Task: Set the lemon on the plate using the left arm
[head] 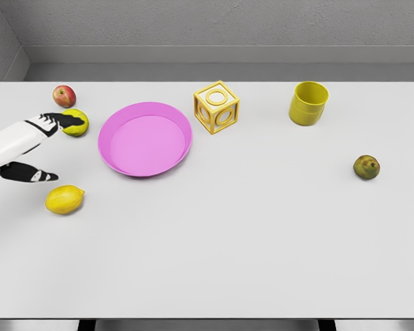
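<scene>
- Table (262, 241): a broad, smooth white slab is filling nearly the whole head view; its near edge is cutting off at the bottom, with two dark stubs showing beneath it.
- Plate (146, 140): a round, glossy pink dish with a raised rim is sitting left of centre, holding nothing.
- Left hand (34, 148): it is coming in from the left edge on a white forearm that is cut off by the frame. Black fingers are spread wide, grasping nothing; the upper fingers (61, 121) are reaching over a green fruit, the thumb is pointing right lower down. Whether the fingertips are touching that fruit is hard to judge from this angle.
- Toy cube (216, 107): a yellow open-frame block with ring-shaped faces is standing just right of the plate.
- Cup (308, 103): a yellow, ribbed cylinder is standing upright at the far right.
- Lemon (64, 199): matte yellow, oval with a pointed end, it is lying on the table below the thumb, apart from it, and left of the plate.
- Green fruit (76, 123): rounded, yellow-green, partly hidden by the fingers.
- Mottled fruit (366, 167): green-brown, lying alone near the right edge.
- Apple (64, 95): red, smooth, sitting just behind the green fruit.
</scene>
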`<move>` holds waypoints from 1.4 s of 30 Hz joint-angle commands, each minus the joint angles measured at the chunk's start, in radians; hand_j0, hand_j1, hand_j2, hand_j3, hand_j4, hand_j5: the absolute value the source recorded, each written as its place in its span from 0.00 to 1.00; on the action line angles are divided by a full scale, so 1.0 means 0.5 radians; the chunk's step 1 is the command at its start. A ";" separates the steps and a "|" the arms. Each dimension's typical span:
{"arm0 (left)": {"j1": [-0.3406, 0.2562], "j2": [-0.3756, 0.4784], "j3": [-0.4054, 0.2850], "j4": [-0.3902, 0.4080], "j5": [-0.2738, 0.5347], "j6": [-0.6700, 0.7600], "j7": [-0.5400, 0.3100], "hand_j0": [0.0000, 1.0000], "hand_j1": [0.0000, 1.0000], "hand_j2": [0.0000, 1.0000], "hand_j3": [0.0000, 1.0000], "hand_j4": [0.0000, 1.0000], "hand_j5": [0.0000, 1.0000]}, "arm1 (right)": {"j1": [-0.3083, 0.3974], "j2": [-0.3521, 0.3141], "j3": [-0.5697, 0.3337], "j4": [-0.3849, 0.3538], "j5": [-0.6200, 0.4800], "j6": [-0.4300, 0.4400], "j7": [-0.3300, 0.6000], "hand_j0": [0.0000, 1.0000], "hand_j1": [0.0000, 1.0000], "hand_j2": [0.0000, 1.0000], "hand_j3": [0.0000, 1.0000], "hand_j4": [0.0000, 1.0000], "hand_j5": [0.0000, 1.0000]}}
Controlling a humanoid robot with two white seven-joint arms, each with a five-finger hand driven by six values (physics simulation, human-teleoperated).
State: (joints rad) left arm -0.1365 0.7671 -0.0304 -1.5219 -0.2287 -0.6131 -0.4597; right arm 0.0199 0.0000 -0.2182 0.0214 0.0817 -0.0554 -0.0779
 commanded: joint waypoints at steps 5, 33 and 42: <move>0.006 0.003 0.012 -0.006 0.016 0.004 -0.007 1.00 1.00 1.00 1.00 1.00 1.00 | 0.000 0.000 0.007 0.000 -0.001 0.000 -0.001 1.00 1.00 1.00 1.00 1.00 1.00; 0.215 0.264 -0.301 -0.107 -0.033 0.004 -0.010 1.00 1.00 1.00 1.00 1.00 1.00 | 0.000 0.000 0.004 0.000 -0.001 0.000 -0.001 1.00 1.00 1.00 1.00 1.00 1.00; 0.230 0.270 -0.277 0.034 -0.033 0.004 -0.007 1.00 1.00 1.00 1.00 1.00 1.00 | 0.000 0.000 0.004 0.000 -0.001 0.000 -0.001 1.00 1.00 1.00 1.00 1.00 1.00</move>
State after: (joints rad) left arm -0.0215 0.9010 -0.1738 -1.5118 -0.2509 -0.6127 -0.4642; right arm 0.0199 0.0000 -0.2161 0.0214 0.0814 -0.0552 -0.0783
